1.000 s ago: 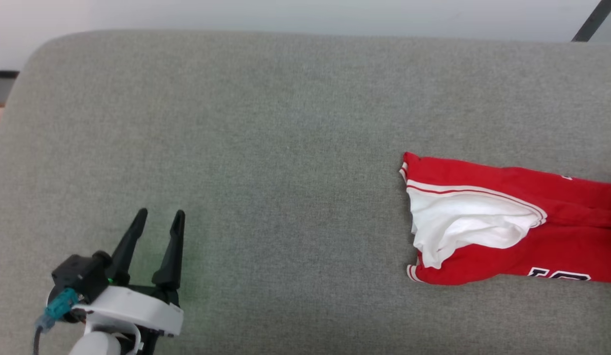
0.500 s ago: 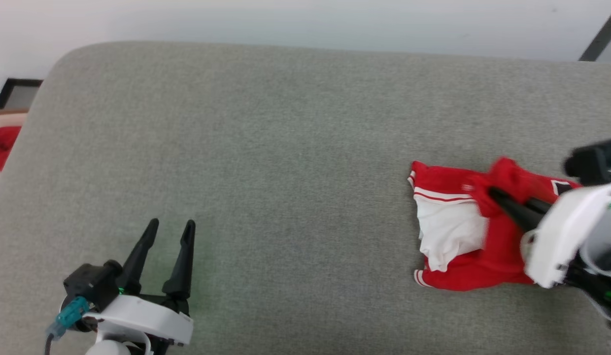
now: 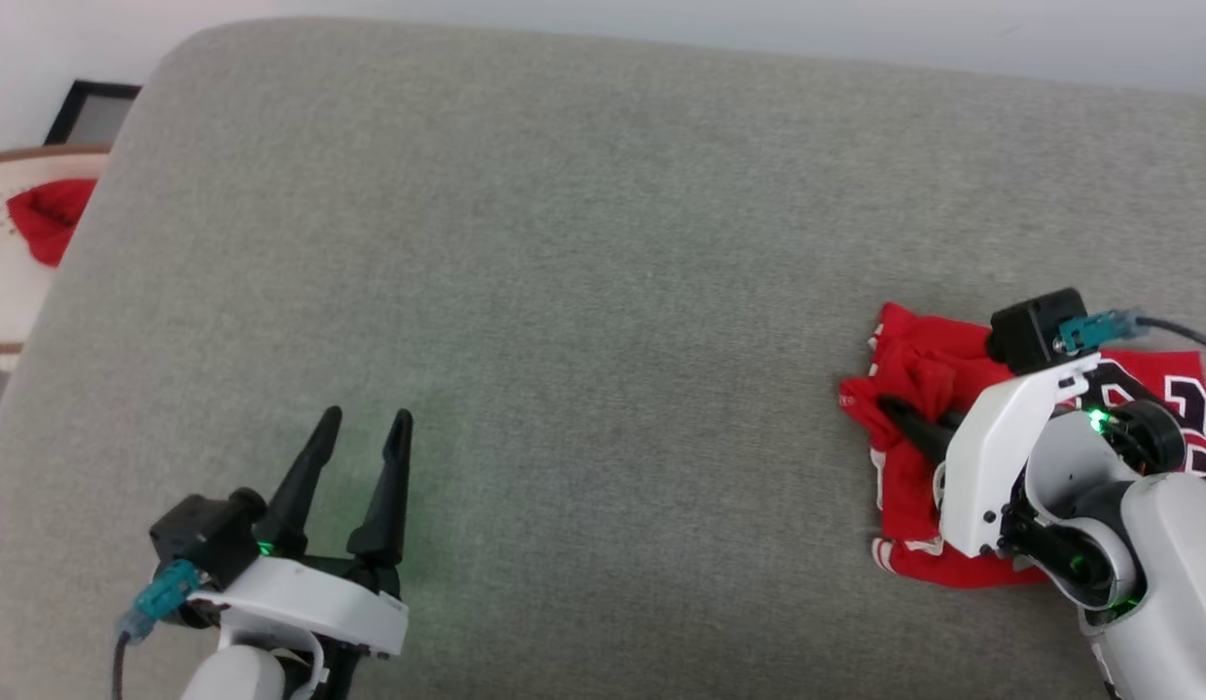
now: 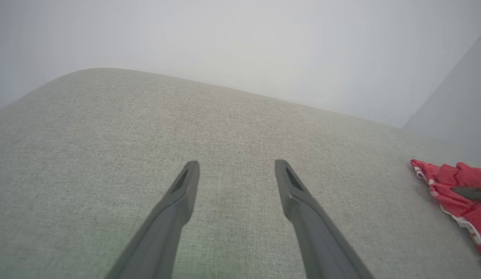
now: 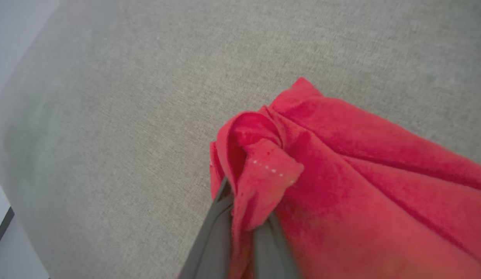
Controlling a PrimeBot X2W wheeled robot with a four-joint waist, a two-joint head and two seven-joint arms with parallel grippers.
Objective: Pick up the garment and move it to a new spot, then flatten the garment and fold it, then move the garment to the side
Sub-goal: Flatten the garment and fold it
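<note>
The big gray cushion (image 3: 564, 243) takes up most of what I can see from here. The shirt (image 3: 914, 365) is lying crumpled near its right end, well away from the left arm.

The right end effector (image 3: 895, 408) is clamped on a bunched fold at the shirt's left edge. The left end effector (image 3: 367, 416) sits over bare cushion with its fingers spread wide and nothing in them.

My guess on handling: the shirt is light, soft and totally floppy, so it won't hold any shape. Pinched at one point like this, it'll probably just dangle or drag in a wad. That seems fine for moving it. For flattening I'd want corners, meaning the shoulders or the hem, one per arm. Slipping looks unlikely, since the knit is grippy and the fold is thick.

Each view shows something different:
- **Head view:** this gives the layout, plus the black-and-white lettering (image 3: 1182, 399) past the right arm.
- **Right wrist view:** this is the close-up of the pinch, with red cloth wrapped over both fingers and a row of tiny white stitches. No lettering shows here.
- **Left wrist view:** this shows the gap between the open fingers, with a sliver of shirt at the far right edge.
</note>
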